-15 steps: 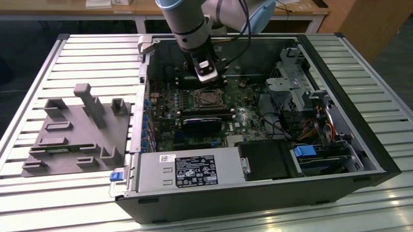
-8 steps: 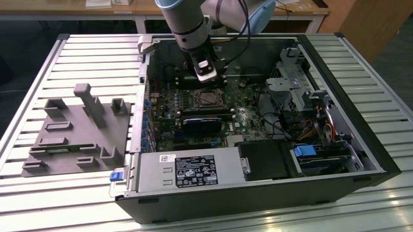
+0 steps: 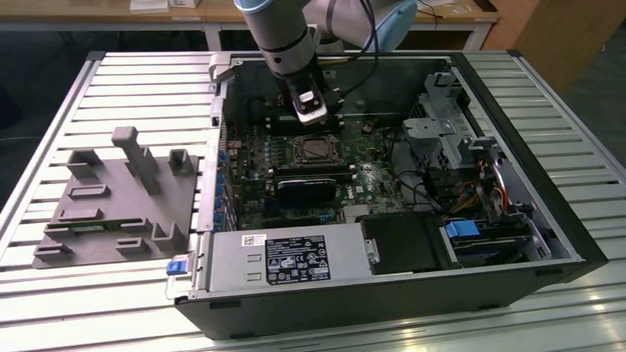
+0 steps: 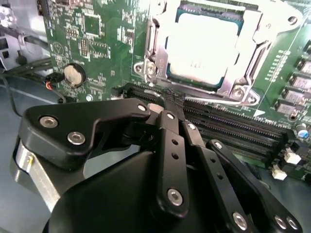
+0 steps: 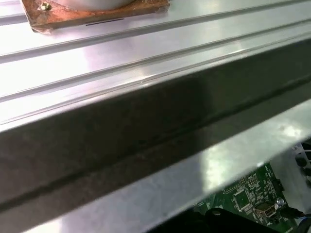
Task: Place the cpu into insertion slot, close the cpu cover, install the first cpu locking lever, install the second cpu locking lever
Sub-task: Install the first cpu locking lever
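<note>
Exterior view is showing an open computer case [image 3: 553, 176] lying on a slatted aluminium table [image 3: 98, 308]. The case is holding a green motherboard [image 3: 377, 187], and the insertion slot [image 3: 313, 149] is sitting near the board's middle. A grey power supply [image 3: 245, 257] is lying in the same case, well apart from the insertion slot. The gripper [image 3: 315, 117] is hanging just beside the slot, on the side away from the power supply. Outside the case, farther from the slot towards the exterior view's left, a grey fixture plate [image 3: 117, 198] is resting on the table.

In the second wrist view the cpu [image 4: 204, 48] is sitting inside the insertion slot, its silver top glaring. The cpu cover [image 4: 253, 41] is lying flat over it, framing that top. A wire locking lever [image 4: 204, 97] is running along the slot's edge that is facing the memory slots [image 4: 228, 126]. The gripper [image 4: 172, 99] is hovering over those memory slots, just beside the insertion slot, with its fingers pressed together and gripping nothing.

The power supply is carrying a white-and-black label [image 3: 298, 264] (its print cannot be made out).
</note>
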`<state>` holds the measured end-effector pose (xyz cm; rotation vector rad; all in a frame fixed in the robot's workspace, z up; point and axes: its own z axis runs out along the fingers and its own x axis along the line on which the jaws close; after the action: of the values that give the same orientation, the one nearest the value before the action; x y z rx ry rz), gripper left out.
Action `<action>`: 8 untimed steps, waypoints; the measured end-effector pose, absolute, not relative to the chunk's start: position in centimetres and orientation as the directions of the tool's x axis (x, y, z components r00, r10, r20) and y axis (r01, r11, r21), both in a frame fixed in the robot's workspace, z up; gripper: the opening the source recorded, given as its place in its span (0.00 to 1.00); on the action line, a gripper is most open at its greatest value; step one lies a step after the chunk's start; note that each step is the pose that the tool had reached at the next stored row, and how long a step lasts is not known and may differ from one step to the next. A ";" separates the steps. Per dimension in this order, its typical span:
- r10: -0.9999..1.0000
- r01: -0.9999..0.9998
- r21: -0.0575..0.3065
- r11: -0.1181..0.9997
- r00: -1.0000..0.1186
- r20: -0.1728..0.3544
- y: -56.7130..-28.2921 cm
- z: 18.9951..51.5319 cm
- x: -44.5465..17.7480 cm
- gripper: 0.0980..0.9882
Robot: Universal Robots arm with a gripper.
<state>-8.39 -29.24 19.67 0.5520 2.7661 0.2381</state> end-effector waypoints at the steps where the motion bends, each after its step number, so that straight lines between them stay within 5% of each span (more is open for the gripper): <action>1: 0.398 0.347 0.217 0.912 -0.877 -0.269 -29.2 19.6 -8.4 0.00; 8: 0.399 0.350 0.211 0.913 -0.876 -0.273 -28.9 19.4 -8.4 0.00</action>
<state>-8.42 -28.89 19.44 0.5547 2.7622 0.2227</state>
